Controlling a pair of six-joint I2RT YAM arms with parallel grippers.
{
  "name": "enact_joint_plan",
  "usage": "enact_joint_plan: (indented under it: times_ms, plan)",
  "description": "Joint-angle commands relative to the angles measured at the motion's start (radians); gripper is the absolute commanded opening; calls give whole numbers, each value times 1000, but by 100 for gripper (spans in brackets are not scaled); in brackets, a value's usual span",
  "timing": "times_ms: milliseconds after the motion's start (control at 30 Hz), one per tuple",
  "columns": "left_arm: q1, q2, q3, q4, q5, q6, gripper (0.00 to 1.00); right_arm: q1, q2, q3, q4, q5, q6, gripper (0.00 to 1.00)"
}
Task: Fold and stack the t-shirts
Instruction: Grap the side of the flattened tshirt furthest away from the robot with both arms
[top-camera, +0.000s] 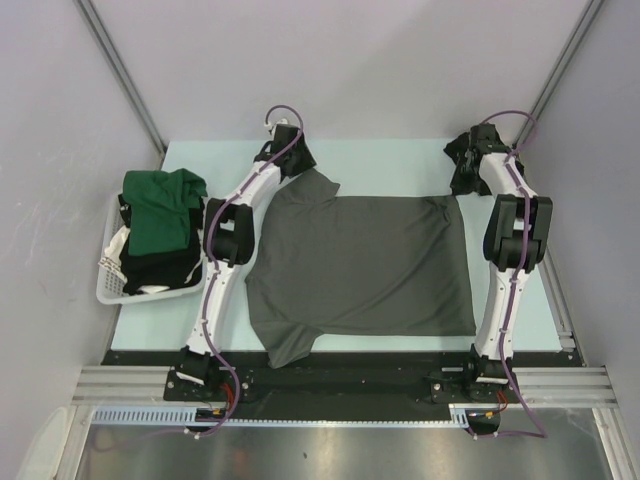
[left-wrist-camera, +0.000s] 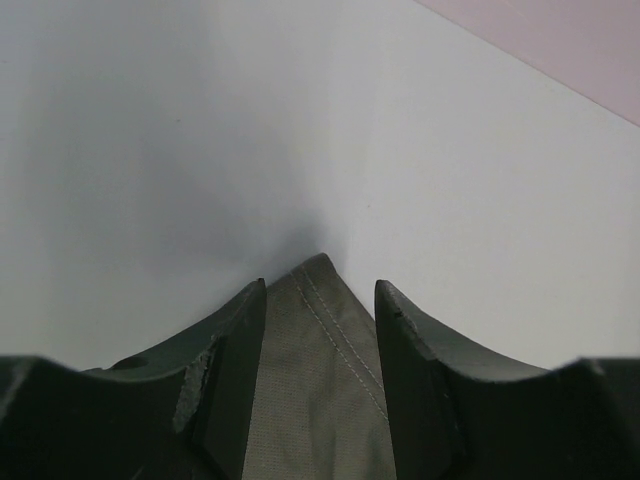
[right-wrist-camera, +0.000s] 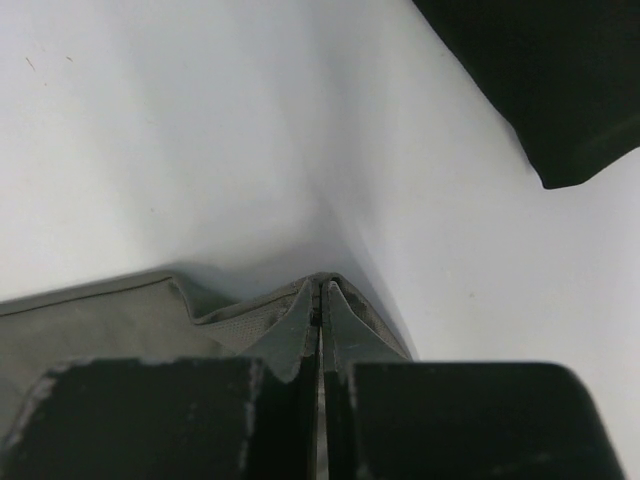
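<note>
The dark charcoal grey t-shirt (top-camera: 360, 265) lies spread on the pale table, one sleeve hanging over the near edge. My left gripper (top-camera: 298, 160) is at its far left corner. In the left wrist view the gripper (left-wrist-camera: 320, 290) is open, with the stitched cloth corner (left-wrist-camera: 315, 380) lying between the fingers. My right gripper (top-camera: 462, 178) is at the far right corner. In the right wrist view it (right-wrist-camera: 322, 285) is shut on a fold of the shirt's edge (right-wrist-camera: 250, 315). The dark green t-shirt (top-camera: 160, 210) and the black t-shirt (top-camera: 160, 265) lie in the basket.
The white slatted basket (top-camera: 110, 290) stands at the table's left edge. Grey walls close in the back and both sides. A black shape (right-wrist-camera: 560, 80) fills the upper right of the right wrist view; I cannot tell what it is.
</note>
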Motion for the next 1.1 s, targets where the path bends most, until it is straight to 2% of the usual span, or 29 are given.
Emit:
enact_joint_plan:
  times_ms: [0,500,800,900,1067]
  plan:
    - [-7,9,55,-22,-49,-31,52,-4,-86,4,-10,-14,12,0]
    - [-19,56,96,-79,-64,-68,44,-12,-115,0,-7,-26,13,0]
    - [-28,46,73,-182,-67,-87,39,-15,-124,9,-12,-37,19,0]
    - [-33,37,61,-195,-66,-93,34,-17,-127,15,-16,-41,18,0]
    - [-40,38,55,-205,-58,-96,20,-21,-140,12,-15,-49,19,0]
